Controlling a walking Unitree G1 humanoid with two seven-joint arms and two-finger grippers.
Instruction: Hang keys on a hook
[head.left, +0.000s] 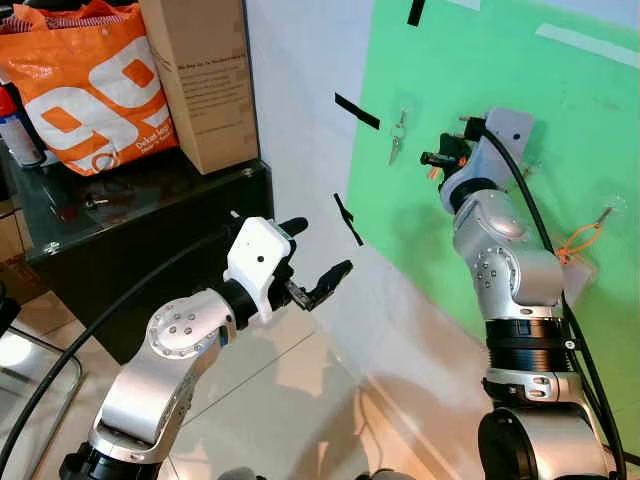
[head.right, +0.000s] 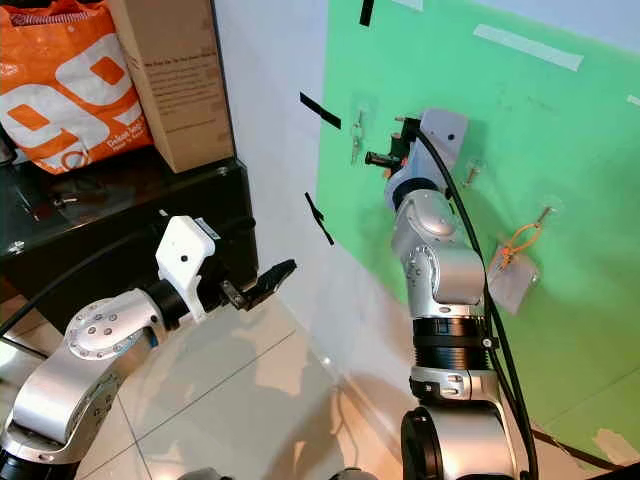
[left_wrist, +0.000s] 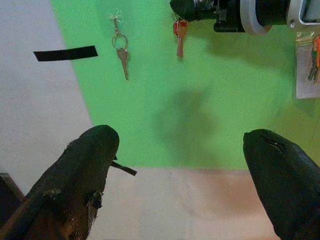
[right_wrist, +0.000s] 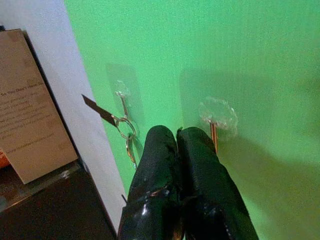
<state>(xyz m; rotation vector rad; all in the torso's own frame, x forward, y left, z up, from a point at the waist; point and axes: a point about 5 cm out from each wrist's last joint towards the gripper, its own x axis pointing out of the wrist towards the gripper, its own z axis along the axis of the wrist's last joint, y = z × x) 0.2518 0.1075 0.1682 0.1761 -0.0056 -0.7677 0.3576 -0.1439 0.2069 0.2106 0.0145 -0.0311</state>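
Item: red-headed key (left_wrist: 180, 36), pinched in my right gripper (left_wrist: 192, 10), fingers pressed together, raised against the green wall (head.left: 560, 110) just beside a clear stick-on hook (right_wrist: 215, 116). Silver key (head.left: 397, 139) hung on the neighbouring hook. Left gripper (head.left: 318, 258) spread wide, holding nothing. Advice: I judged the ring needed lifting over the hook tip before letting go.

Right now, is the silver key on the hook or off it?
On. The silver key dangles by its ring from the clear hook on the green wall, untouched by either claw.
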